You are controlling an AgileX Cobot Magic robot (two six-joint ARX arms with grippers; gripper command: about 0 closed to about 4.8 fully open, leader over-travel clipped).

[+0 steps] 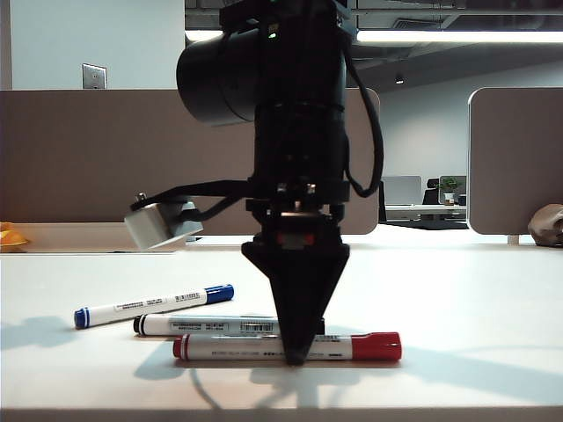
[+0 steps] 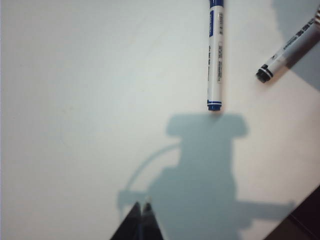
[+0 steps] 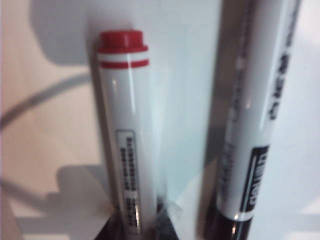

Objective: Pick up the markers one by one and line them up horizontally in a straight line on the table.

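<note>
- The right claw [image 1: 296, 356] is pointing straight down at the front of the worktop [image 1: 457, 290], its tip sitting at the red marker [image 1: 287, 347], roughly mid-barrel.
- In the right wrist view the red marker [image 3: 127, 140] is running between the claw's fingers; they are narrowed around the barrel, but a firm grip I cannot tell.
- The red marker is lying flat along the front, red cap to the right.
- The black marker [image 1: 207, 325] is lying just behind it, nearly parallel, partly hidden by the claw.
- The blue marker [image 1: 154, 306] is resting to the left and behind, slanting slightly.
- The left claw [image 2: 141, 220] is hovering over bare worktop with fingers pressed together, holding nothing, the blue marker [image 2: 215, 55] lying apart from it.
</note>
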